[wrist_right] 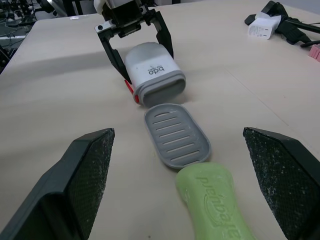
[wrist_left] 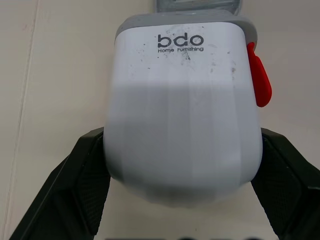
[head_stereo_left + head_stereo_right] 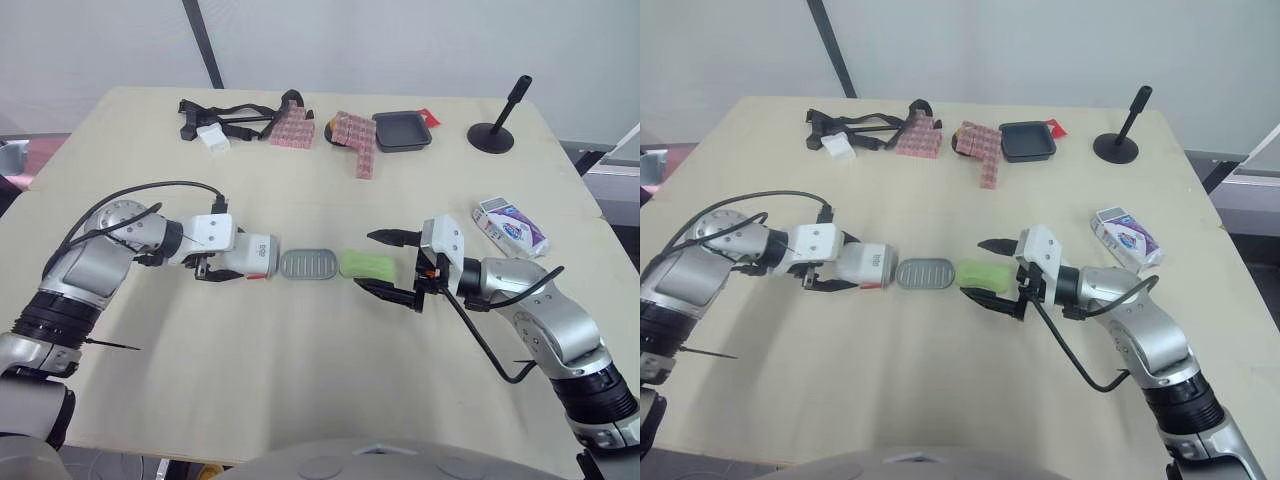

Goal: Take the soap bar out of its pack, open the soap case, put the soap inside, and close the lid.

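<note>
The soap case's white cover (image 3: pixel 255 257) with a red latch lies on its side on the table, and my left gripper (image 3: pixel 238 262) is shut on its two sides. Just off its mouth lies the grey ribbed inner tray (image 3: pixel 308 264), slid out and flat. The green soap bar (image 3: pixel 362 264) rests bare on the table against the tray's far end. My right gripper (image 3: pixel 386 265) stands open with one finger on each side of the soap's end, not touching it. The purple and white soap pack (image 3: pixel 511 224) lies to the right, behind my right arm.
Along the table's back edge are a black strap bundle with a white block (image 3: pixel 215 125), two pink patterned packs (image 3: pixel 290 128), a black square tray (image 3: pixel 401 130) and a black stand (image 3: pixel 498 128). The table's front half is bare wood.
</note>
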